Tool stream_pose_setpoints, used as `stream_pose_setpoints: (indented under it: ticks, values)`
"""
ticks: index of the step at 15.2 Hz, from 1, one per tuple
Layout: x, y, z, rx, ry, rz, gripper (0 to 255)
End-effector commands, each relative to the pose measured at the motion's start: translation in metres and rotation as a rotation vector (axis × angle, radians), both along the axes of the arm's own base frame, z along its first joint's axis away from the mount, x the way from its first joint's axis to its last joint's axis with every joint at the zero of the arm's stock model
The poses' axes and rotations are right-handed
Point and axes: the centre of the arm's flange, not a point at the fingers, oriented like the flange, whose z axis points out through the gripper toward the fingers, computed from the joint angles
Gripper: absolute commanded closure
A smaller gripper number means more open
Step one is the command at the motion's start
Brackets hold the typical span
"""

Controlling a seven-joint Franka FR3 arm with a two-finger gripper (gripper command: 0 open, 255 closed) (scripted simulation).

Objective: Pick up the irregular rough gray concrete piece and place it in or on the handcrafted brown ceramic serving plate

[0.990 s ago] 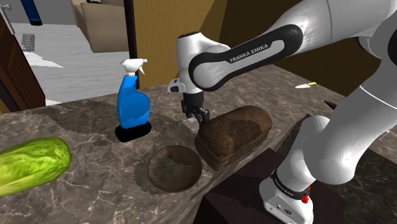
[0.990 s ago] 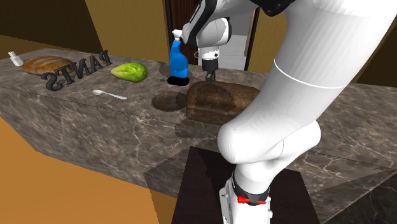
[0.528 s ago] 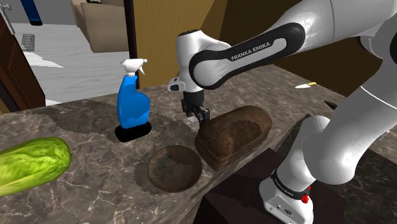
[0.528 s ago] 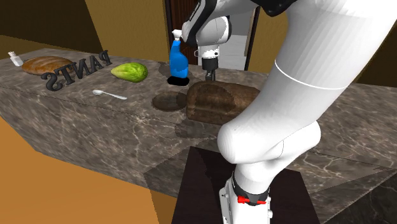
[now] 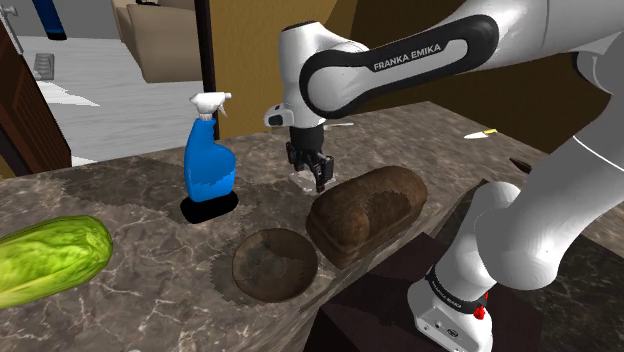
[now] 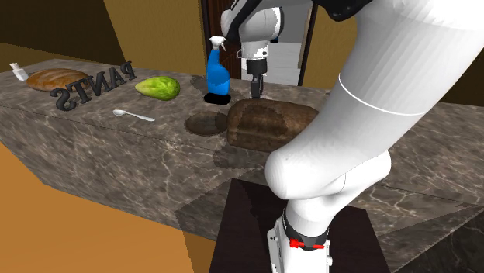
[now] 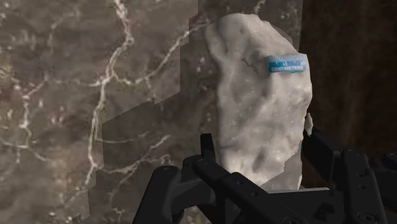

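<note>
The dark marbled counter (image 5: 130, 190) lies under my claw (image 5: 319, 180), which hangs a little above it. I judge that I am in the carry step, with the grasp made and the drop-off not yet begun.

The big brown loaf (image 5: 368, 208) is the largest thing near me. It sits just beside and below my claw, on the side toward my stand, and it lies close to my way to the plate. The next move calls for enough height to clear the loaf's near end before I travel.

The round brown plate (image 5: 275, 263) is where I am headed. It lies lower than my claw and off toward the counter's front edge, touching or nearly touching the loaf's end. Once I am over its middle I should come down gently and let go low, because a rough lump dropped from height could bounce or roll off.

The blue spray bottle (image 5: 208, 170) stands upright on the other side of my claw from the loaf. It is near but off my route.

The concrete piece (image 7: 261, 108) is pale grey, lumpy and rough. It sits right between my two fingers (image 7: 208, 153), which are closed narrowly on its lower part, so I am holding it. Most of the piece juts out beyond my fingertips. A small blue label (image 7: 285, 63) sits near its far end.
</note>
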Motion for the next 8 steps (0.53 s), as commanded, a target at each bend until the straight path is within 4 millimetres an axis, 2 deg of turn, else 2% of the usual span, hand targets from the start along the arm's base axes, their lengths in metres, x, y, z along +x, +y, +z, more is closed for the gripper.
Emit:
stream_pose_setpoints:
  ticks: [1, 8]
  values:
    - [-0.001, 0.0, 0.012, 0.0, 0.0, 0.0, 255]
    - [-0.001, 0.0, 0.049, 0.0, 0.0, 0.0, 255]
